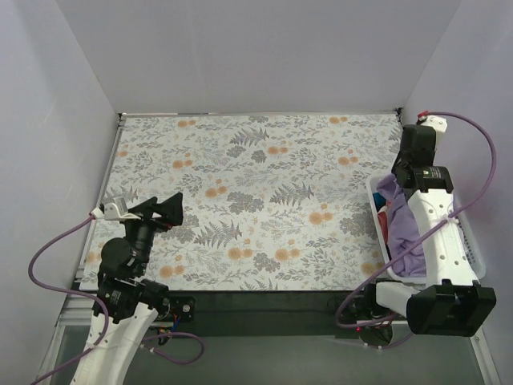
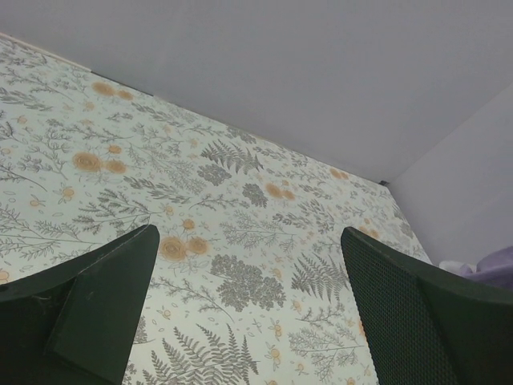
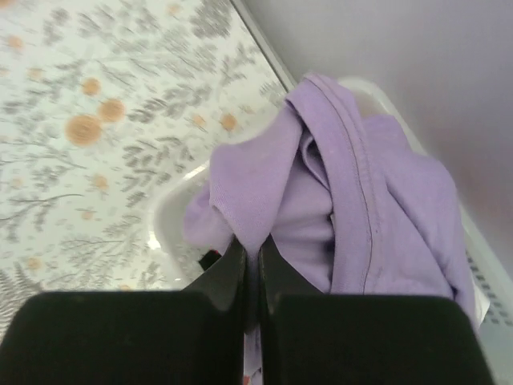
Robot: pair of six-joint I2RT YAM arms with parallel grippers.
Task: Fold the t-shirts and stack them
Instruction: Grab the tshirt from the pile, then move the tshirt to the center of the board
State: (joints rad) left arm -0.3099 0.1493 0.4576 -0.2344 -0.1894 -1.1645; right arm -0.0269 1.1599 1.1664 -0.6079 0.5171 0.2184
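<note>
Floral-printed covering, grey ferns and orange blooms on a pale ground, lies flat and smooth across the table [image 1: 264, 160]. It runs to a thin metal strip at the far edge and a dark rail at the near one.

Nearest, on the left side, the left gripper [image 1: 164, 210] hangs above the print with its dark, mesh-textured fingers [image 2: 401, 305] spread wide and nothing between them. The whole middle of the table beyond it is bare print.

On the right side, a white plastic basket [image 1: 473, 249] with slatted walls sits close against the right wall. The right arm reaches over it. The right gripper [image 3: 251, 255] has its black jaws pressed together on a fold of the lavender t-shirt [image 3: 353, 200]. This soft, matte cloth with a stitched hem is bunched and lifted, and the rest droops back into the basket. A sliver of coral-pink cloth [image 1: 384, 218] shows beneath it at the basket's inner rim.

Plain pale walls [image 1: 264, 48] close in the left, far and right sides.
</note>
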